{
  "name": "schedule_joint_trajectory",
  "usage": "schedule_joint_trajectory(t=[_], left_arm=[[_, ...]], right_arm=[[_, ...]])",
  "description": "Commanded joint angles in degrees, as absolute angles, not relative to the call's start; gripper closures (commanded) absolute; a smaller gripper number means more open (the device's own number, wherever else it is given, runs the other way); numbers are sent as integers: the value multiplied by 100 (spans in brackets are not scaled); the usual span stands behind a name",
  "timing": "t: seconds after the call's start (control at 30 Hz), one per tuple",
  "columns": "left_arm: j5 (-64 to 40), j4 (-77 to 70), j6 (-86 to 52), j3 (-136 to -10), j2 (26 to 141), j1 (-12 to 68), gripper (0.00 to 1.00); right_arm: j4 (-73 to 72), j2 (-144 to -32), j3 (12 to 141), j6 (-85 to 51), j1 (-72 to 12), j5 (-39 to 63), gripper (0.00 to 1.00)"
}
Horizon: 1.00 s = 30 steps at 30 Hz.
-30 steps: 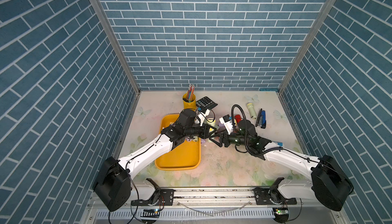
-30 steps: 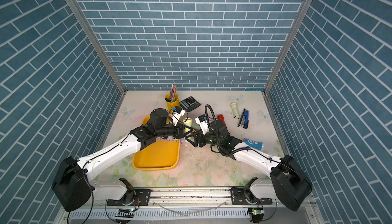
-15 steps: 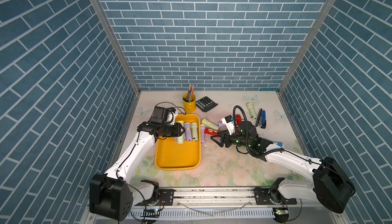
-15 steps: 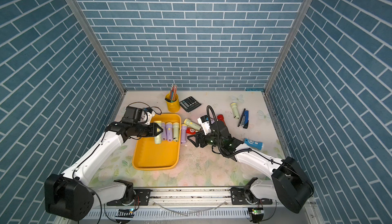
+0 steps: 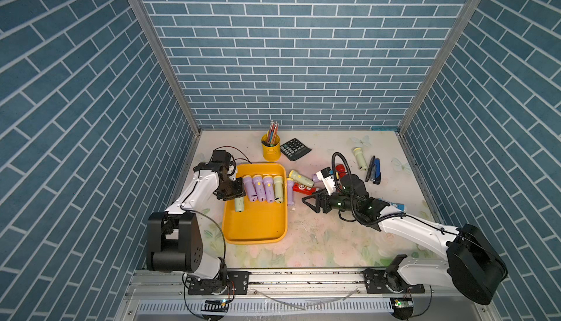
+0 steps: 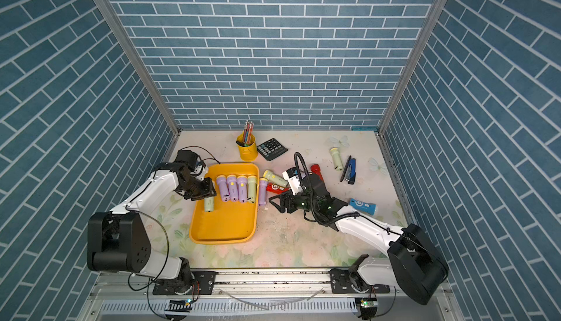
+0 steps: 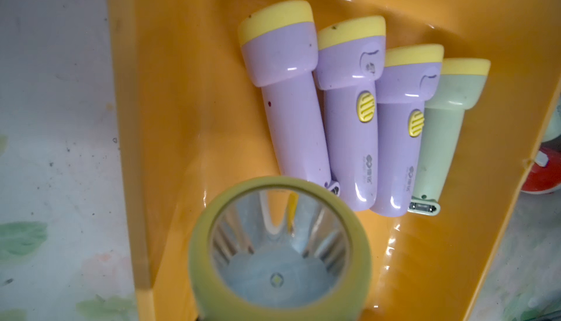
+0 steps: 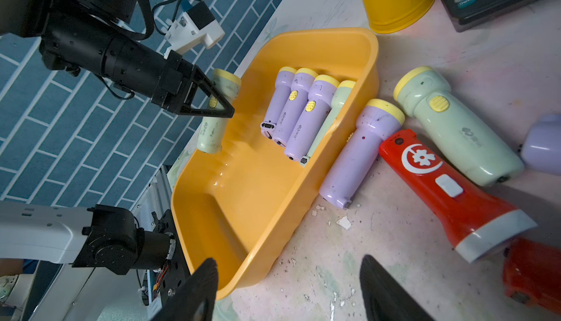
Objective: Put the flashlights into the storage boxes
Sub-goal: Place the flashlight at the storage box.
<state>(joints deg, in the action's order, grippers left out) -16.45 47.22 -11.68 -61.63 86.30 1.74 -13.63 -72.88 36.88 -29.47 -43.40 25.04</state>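
Note:
My left gripper [image 5: 231,194] is shut on a pale green flashlight [image 5: 239,204], hanging over the left side of the orange-yellow storage box [image 5: 255,231]; its lens [image 7: 279,252] faces the left wrist camera. Three lilac flashlights [image 5: 260,187] and a pale green one [image 5: 278,189] lie side by side in the box. My right gripper [image 8: 290,277] is open and empty, low over the table just right of the box [image 8: 243,201]. Beside it lie a lilac flashlight [image 8: 361,152], a red one [image 8: 449,195] and a pale green one [image 8: 455,128].
A yellow pencil cup [image 5: 270,149] and a calculator [image 5: 295,148] stand behind the box. Further right lie another red flashlight [image 5: 341,169], a pale green one [image 5: 359,158], a blue-black stapler [image 5: 375,170] and a blue flashlight [image 6: 362,205]. Brick walls close three sides.
My left arm swung from the table's middle back over the box with the pale green flashlight, then a little further left. The right gripper's jaws have spread slightly.

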Motion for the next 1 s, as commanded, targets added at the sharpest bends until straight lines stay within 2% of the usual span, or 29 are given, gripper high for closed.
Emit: schedule_joint_trajectory(t=[0.0, 0.27, 0.43, 0.5, 0.97], left_arm=[[-1556, 4357, -1377, -6357, 8930, 133, 67], [-1260, 4220, -1458, -6742, 9486, 132, 65], [-1299, 4177, -1479, -6911, 9728, 132, 54], [-1310, 4173, -1494, -6943, 9774, 132, 52], [-1175, 4427, -1473, -6841, 9032, 132, 52]], right_arm=[[-1248, -7194, 3586, -2716, -4334, 2439, 25], [-1167, -7102, 3545, -2611, -4339, 2281, 25], [-1094, -7097, 3543, -2573, -4334, 2224, 25], [-1099, -7077, 3516, -2575, -4327, 2193, 25], [-927, -6946, 3610, -2544, -4325, 2129, 25]])
